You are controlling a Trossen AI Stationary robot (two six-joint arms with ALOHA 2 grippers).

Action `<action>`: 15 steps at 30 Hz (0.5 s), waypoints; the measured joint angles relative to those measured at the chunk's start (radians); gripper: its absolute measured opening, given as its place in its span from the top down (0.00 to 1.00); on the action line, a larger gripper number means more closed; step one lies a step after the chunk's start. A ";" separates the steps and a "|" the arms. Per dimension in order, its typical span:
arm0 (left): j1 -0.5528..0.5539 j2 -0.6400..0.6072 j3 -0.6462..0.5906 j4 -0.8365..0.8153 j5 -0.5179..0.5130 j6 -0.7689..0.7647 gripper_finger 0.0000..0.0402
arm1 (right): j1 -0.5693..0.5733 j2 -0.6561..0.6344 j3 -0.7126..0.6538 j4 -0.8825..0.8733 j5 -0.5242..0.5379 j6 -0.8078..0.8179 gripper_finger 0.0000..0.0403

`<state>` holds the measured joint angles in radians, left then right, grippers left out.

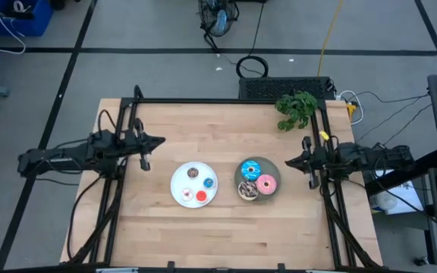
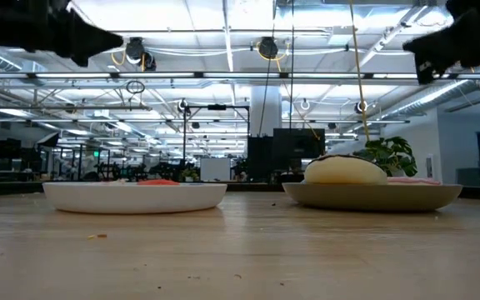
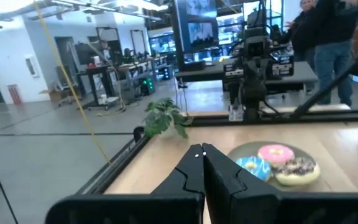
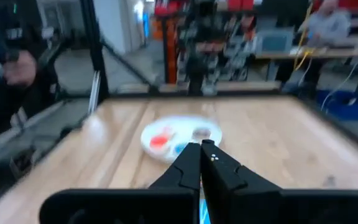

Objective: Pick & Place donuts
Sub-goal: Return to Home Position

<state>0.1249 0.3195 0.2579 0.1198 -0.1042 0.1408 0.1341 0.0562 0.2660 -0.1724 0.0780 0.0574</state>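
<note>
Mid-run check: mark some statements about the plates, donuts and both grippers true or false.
1. The grey plate holds the blue donut, the pink donut and the brown sprinkled donut. True.
2. The left gripper carries a donut. False: it is shut on nothing, off to the side of the plates.
3. The white plate is bare. False: tiny donuts lie on it.
4. The right gripper is shut and holds nothing. True.
</note>
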 joint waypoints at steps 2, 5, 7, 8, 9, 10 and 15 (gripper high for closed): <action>0.000 -0.033 -0.036 -0.005 0.015 0.019 1.00 | 0.009 -0.004 -0.024 -0.012 0.003 0.007 1.00; 0.000 -0.080 -0.090 -0.006 0.063 0.036 1.00 | 0.014 -0.006 -0.053 -0.002 0.039 0.004 1.00; 0.000 -0.107 -0.128 0.007 0.086 0.053 1.00 | 0.014 -0.007 -0.070 -0.008 0.078 -0.005 1.00; 0.000 -0.121 -0.146 0.014 0.084 0.056 1.00 | 0.014 -0.009 -0.075 -0.007 0.090 -0.009 1.00; 0.000 -0.135 -0.160 0.020 0.073 0.057 1.00 | 0.014 -0.012 -0.077 -0.003 0.103 -0.014 1.00; 0.000 -0.149 -0.174 0.024 0.066 0.057 1.00 | 0.014 -0.018 -0.081 0.001 0.106 -0.018 1.00; 0.000 -0.207 -0.244 0.042 0.062 0.056 1.00 | 0.014 -0.046 -0.140 0.080 0.111 -0.037 1.00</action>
<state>0.1249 0.1122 0.0137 0.1620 -0.0418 0.1963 0.1482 0.0103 0.1261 -0.0921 0.1891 0.0208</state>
